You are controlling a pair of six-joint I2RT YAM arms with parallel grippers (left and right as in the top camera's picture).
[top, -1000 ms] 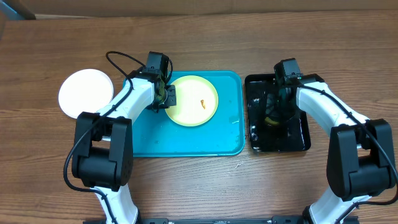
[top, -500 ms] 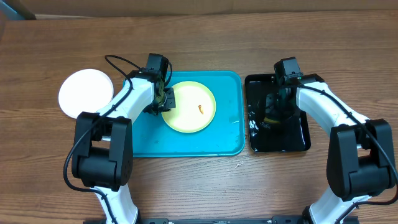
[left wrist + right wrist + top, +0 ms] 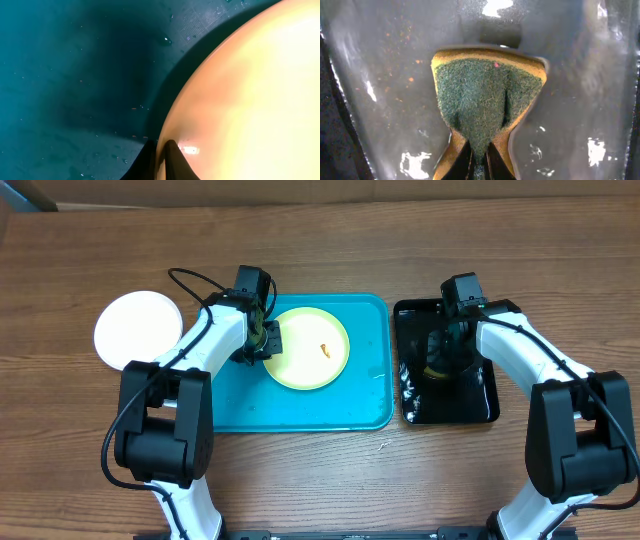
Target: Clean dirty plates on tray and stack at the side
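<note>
A pale yellow-green plate (image 3: 307, 348) with a small orange smear (image 3: 325, 348) lies on the turquoise tray (image 3: 300, 405). My left gripper (image 3: 268, 340) is shut on the plate's left rim. In the left wrist view the rim (image 3: 162, 150) runs between the two dark fingertips (image 3: 172, 160) of this gripper (image 3: 160, 160), above the tray floor (image 3: 75, 75). A white plate (image 3: 138, 330) rests on the table left of the tray. My right gripper (image 3: 440, 365) is shut on a green-and-yellow sponge (image 3: 487, 95), pinched at its middle.
The sponge sits in a glossy black tray (image 3: 470, 405) holding wet film, right of the turquoise tray. Water droplets and specks dot the turquoise floor. Bare wooden table (image 3: 320, 250) surrounds both trays.
The yellow-green plate slid a little toward the front left in the left gripper's hold, then edged back right. The right gripper and sponge shifted slightly inside the black tray.
</note>
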